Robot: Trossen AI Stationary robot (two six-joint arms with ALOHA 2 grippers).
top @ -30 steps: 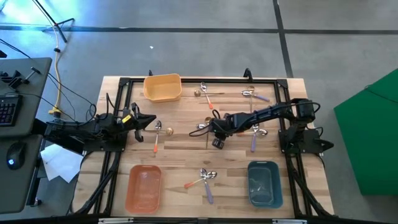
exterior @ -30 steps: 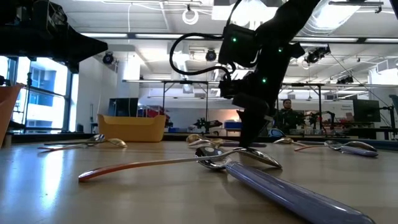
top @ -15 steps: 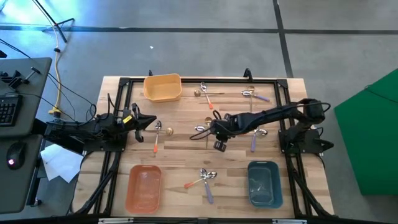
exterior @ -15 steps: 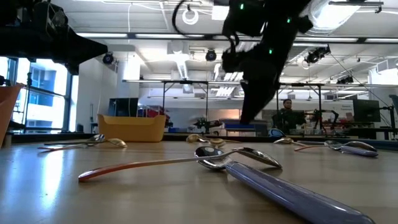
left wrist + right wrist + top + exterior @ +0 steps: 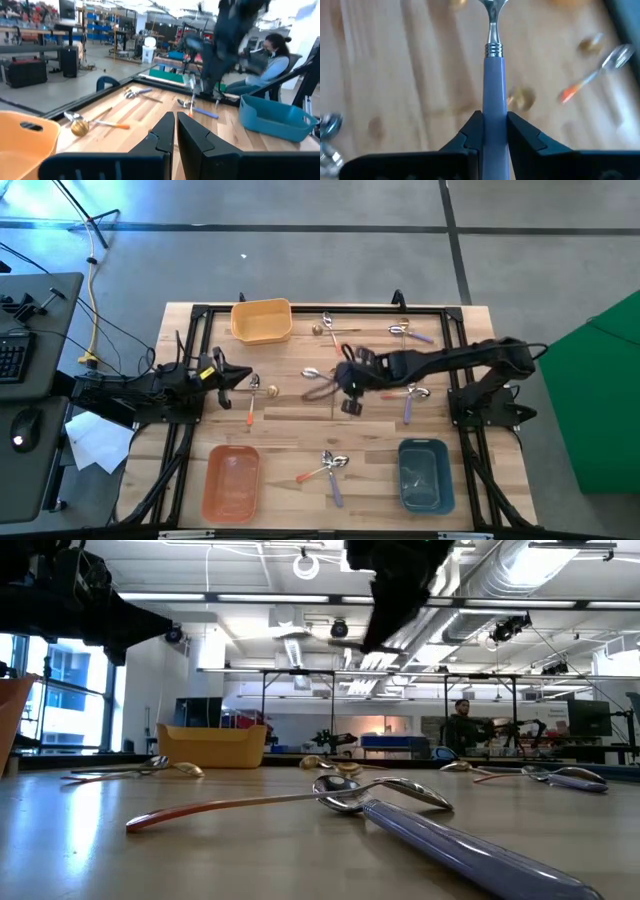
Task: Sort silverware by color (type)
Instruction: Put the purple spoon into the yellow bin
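My right gripper (image 5: 338, 377) hangs over the middle of the table, shut on a spoon with a lavender handle (image 5: 494, 75). The spoon's silver bowl (image 5: 312, 373) sticks out toward the table's left. My left gripper (image 5: 240, 377) waits shut at the left side, next to an orange-handled spoon (image 5: 251, 392) and a gold one (image 5: 272, 391), both lying flat on the wood. More spoons lie near the far edge (image 5: 330, 330), at the far right (image 5: 411, 332), under my right arm (image 5: 410, 398) and at the near middle (image 5: 331, 466). My right gripper pinches the spoon's lavender handle (image 5: 494, 102) between its two fingers. The fingers slant down from the table's right and lie along the handle. The silver neck and bowl reach out past the fingertips. The spoon is lifted clear of the table.
A yellow bin (image 5: 262, 320) stands at the far left, an orange bin (image 5: 232, 482) at the near left and a blue bin (image 5: 424, 474) at the near right. A black frame (image 5: 300, 308) edges the table. A person (image 5: 272, 60) sits beyond the right side.
My right gripper has risen from the table's middle, still shut on the lavender-handled spoon. The spoon has come up clear of the wood with it. In the low view the gripper has climbed almost out of the picture's top.
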